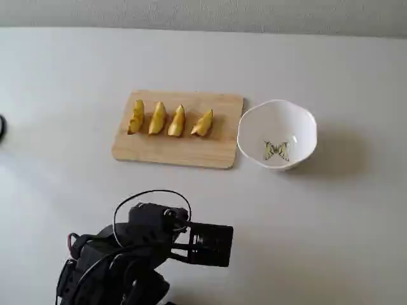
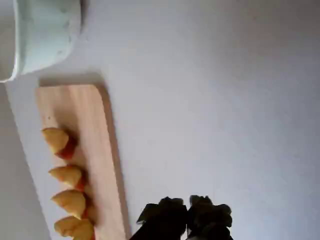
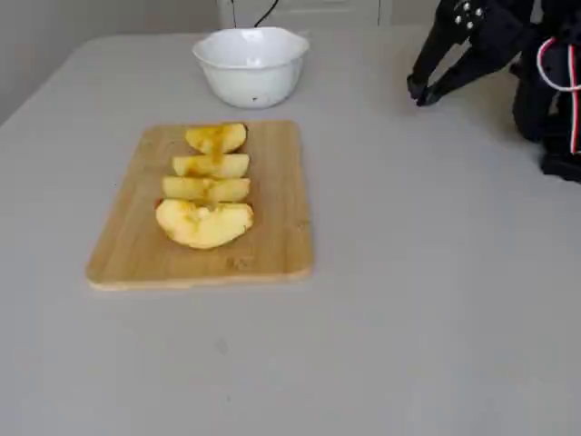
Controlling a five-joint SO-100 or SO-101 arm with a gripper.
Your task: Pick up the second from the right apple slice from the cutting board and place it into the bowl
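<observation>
While the black end effector (image 2: 187, 212) hangs pressed together and empty at the wrist view's bottom edge, the pale yellow crescent apple slice (image 1: 177, 121) lies mid-frame, second from right on the tan wooden cutting board (image 1: 184, 152), beside the white glossy bowl (image 1: 299, 121), for a short carry.

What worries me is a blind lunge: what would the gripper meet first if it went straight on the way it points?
Probably only bare table. In the wrist view the gripper points past the cutting board and the bowl, both off to the left of its line. Depth is hard to judge.
</observation>
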